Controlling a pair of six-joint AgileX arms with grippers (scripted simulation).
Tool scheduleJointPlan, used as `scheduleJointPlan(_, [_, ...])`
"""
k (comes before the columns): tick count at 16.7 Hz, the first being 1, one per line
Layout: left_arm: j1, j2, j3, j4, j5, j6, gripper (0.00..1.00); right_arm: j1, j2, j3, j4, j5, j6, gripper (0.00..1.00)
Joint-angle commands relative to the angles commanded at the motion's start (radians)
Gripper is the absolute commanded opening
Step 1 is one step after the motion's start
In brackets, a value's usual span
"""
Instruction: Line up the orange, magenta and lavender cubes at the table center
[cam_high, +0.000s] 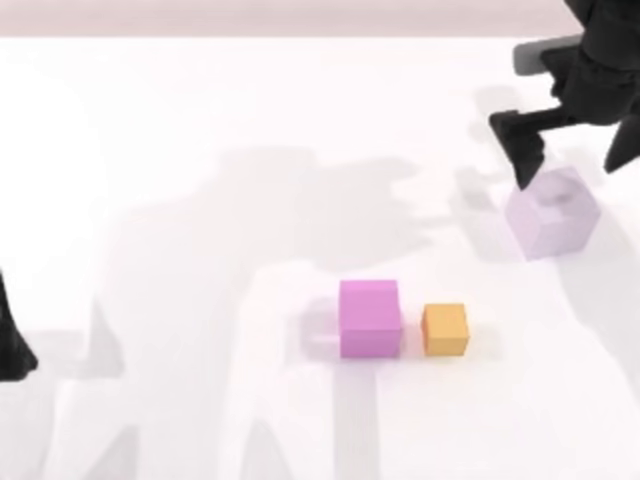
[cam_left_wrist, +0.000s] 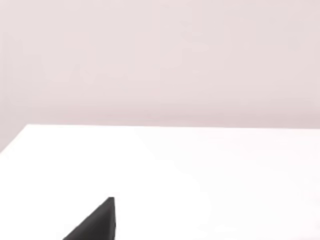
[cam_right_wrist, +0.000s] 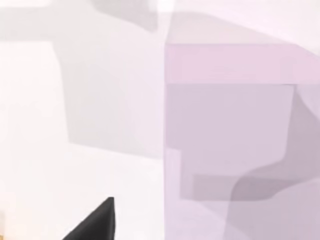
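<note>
Surface: white table, bare but for three cubes and grey shadows.
Done: magenta cube and orange cube sit side by side, a small gap between them, orange to magenta's right.
Left: lavender cube lies well apart, up and right of magenta; by my judgement it must join the row.
Right gripper: just above lavender, one dark finger at its upper-left edge; spread cannot be told; the cube fills the right half of its wrist view.
Left arm: parked far left of magenta.
</note>
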Motion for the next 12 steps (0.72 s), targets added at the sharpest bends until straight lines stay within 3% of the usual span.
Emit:
scheduleJointPlan(5, [0.0, 0.0, 0.0, 0.0, 0.0, 0.0, 1.0, -0.004, 0.002, -0.017, 0.018, 0.0, -0.002, 1.0])
scheduleJointPlan(12, [0.0, 0.0, 0.0, 0.0, 0.0, 0.0, 1.0, 0.001, 0.058, -0.216, 0.28, 0.001, 0.002, 1.0])
